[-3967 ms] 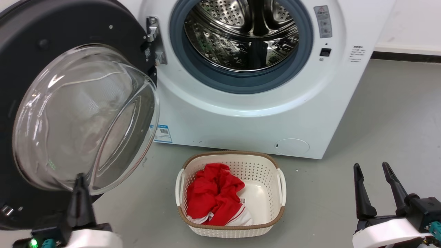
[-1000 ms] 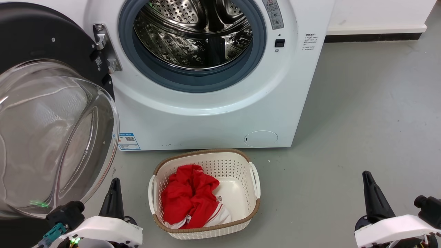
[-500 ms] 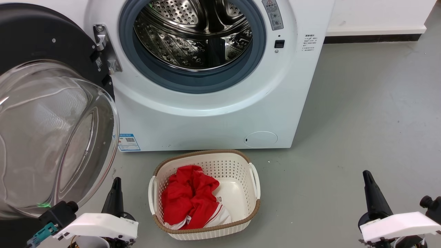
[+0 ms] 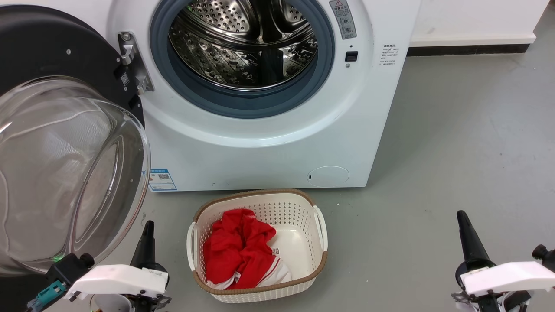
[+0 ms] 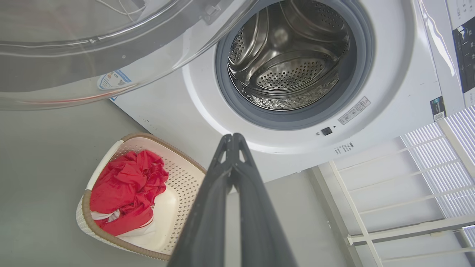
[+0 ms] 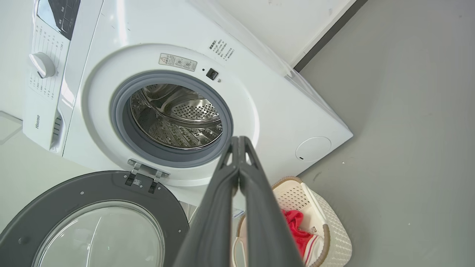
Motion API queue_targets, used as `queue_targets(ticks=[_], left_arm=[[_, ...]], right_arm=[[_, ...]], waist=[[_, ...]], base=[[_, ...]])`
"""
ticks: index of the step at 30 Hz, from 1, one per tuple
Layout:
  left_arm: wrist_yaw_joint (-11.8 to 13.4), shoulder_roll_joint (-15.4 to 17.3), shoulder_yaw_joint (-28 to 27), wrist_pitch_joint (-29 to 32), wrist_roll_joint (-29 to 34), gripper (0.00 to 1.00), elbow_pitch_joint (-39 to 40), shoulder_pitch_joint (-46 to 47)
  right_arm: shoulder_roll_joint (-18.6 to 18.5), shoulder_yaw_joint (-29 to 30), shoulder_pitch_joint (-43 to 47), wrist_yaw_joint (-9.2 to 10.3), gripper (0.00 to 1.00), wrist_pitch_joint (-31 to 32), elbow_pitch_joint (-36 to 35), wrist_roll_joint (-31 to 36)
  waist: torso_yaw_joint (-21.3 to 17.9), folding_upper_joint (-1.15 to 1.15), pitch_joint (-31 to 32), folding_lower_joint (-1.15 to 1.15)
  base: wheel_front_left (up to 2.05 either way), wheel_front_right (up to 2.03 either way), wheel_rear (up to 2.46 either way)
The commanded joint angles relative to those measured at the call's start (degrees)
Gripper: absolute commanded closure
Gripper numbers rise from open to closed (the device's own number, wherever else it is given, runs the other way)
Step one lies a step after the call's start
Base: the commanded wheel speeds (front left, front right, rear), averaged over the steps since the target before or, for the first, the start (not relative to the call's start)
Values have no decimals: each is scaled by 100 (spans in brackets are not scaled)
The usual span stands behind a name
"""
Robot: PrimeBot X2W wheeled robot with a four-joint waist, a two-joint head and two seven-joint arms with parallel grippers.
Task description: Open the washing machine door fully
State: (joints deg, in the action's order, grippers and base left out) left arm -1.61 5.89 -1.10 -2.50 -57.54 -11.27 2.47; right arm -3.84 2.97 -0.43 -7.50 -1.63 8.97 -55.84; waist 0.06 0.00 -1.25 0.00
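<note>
Washing machine door (image 4: 65,151) swung wide on hinge (image 4: 130,65) at left front edge of washing machine (image 4: 269,143), drum opening clear. I judge task done. Left fingers (image 4: 146,247) closed, empty, just beside door rim. Right fingers (image 4: 468,242) closed, empty, held well apart, out of swing path.

Even, bright indoor light is cast over the grey floor (image 4: 455,130), with only soft shadows thrown. White glare streaks are seen on the glass of the washing machine door (image 4: 65,173) and in the steel drum (image 4: 243,47). Lines are skewed toward the wrist views' edges.
</note>
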Motion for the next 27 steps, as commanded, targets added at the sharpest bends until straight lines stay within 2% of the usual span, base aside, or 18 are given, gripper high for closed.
queue_targets(ticks=[1, 27], left_arm=[[-56, -2, -55, 36, -159, 100, 30, 129], [-295, -136, -269, 417, -1581, 100, -102, 258]], right_arm=[[-47, 16, -166, 0, 100, 29, -30, -183], [-44, 92, -358, 1, 100, 314, 198, -1729]], waist=[[0, 0, 2, 0], [-2, 0, 39, 0]], base=[[0, 0, 0], [0, 0, 0]])
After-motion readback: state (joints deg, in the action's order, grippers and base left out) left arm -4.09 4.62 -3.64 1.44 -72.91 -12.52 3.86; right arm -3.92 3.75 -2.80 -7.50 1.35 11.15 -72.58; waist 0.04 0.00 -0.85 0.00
